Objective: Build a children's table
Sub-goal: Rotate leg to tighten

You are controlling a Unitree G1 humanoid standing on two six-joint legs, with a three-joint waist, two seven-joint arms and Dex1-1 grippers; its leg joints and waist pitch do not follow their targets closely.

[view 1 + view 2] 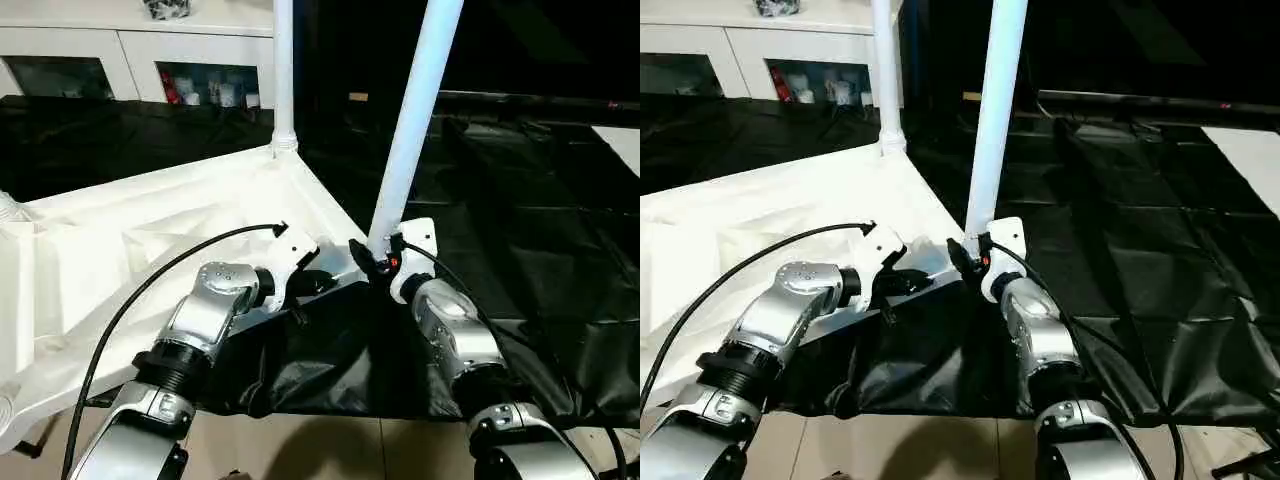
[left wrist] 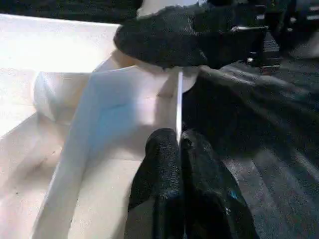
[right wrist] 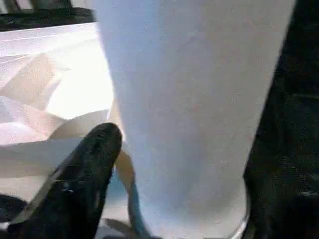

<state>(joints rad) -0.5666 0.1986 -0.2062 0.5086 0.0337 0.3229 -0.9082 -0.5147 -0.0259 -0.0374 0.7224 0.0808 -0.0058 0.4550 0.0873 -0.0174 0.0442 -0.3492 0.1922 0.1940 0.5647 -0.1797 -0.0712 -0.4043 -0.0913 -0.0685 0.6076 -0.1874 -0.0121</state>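
The children's table [image 1: 150,230] lies upside down on the black cover, its ribbed white underside facing up. One white leg [image 1: 283,70] stands upright in the far corner socket. A second leg [image 1: 415,120] rises, leaning slightly right, from the near corner socket, and its broad white base [image 3: 189,99] looms close in the right wrist view. My right gripper [image 1: 375,258] sits at the foot of this leg, just above the socket. My left gripper [image 2: 179,137] is shut on the thin near rim of the table top, a short way left of that corner.
The black-covered work table [image 1: 540,220] stretches to the right and back. White cabinets [image 1: 130,50] with glass doors stand behind it. The work table's front edge, with tiled floor [image 1: 330,445] below, runs just under my forearms. Black cables loop from both wrists.
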